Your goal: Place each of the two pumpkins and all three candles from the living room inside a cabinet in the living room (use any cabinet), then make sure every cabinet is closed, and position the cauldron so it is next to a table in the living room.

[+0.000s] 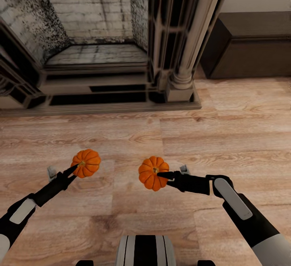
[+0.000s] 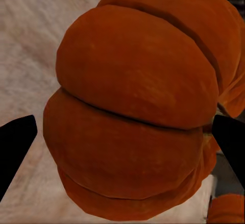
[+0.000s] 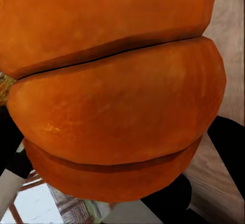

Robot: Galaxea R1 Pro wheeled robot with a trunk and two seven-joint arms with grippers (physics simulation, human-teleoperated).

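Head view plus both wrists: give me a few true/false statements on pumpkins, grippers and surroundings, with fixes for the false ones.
1. Each gripper is closed on a pumpkin. True: the left gripper grips the left pumpkin, the right gripper the right pumpkin.
2. The pumpkins touch each other. False: bare floor shows between them.
3. The dark cabinet stands to the right of the fireplace. True.
4. The cabinet's front is open. False: no open panel shows.
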